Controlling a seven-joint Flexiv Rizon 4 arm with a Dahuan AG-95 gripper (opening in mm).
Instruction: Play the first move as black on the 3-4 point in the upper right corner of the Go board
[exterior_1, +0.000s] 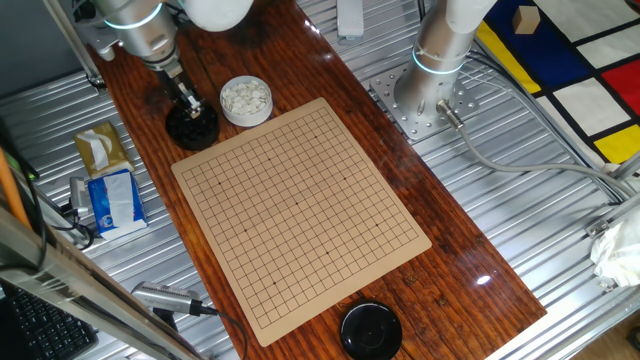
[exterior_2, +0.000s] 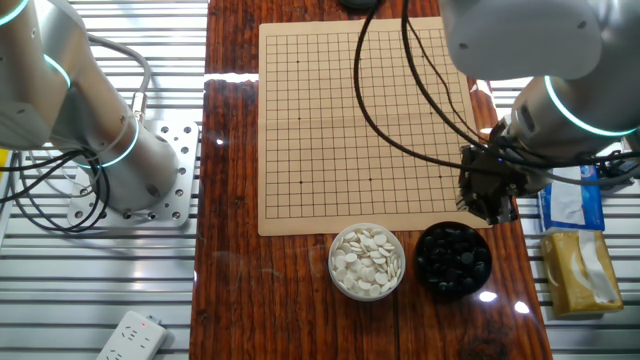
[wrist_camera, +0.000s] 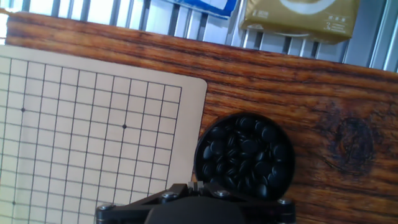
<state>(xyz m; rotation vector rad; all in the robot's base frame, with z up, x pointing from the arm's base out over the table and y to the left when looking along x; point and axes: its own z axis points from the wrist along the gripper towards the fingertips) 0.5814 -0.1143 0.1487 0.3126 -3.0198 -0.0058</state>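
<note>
The gripper (exterior_2: 492, 205) was held just above the bowl of black stones (exterior_2: 453, 259), at its rim nearest the board; its fingers were closed, and no stone was seen between them. The black stones (wrist_camera: 244, 157) were heaped in that bowl, directly below the fingers. Beside it the bowl of white stones (exterior_2: 367, 261) was set. Beyond the fingers the Go board (exterior_1: 300, 205) was laid out, its grid bare of stones.

I see a glossy, varnished wood table (exterior_1: 470, 240), a matt tan Go board (exterior_1: 300, 210), and shiny black stones (wrist_camera: 244, 155).
</note>
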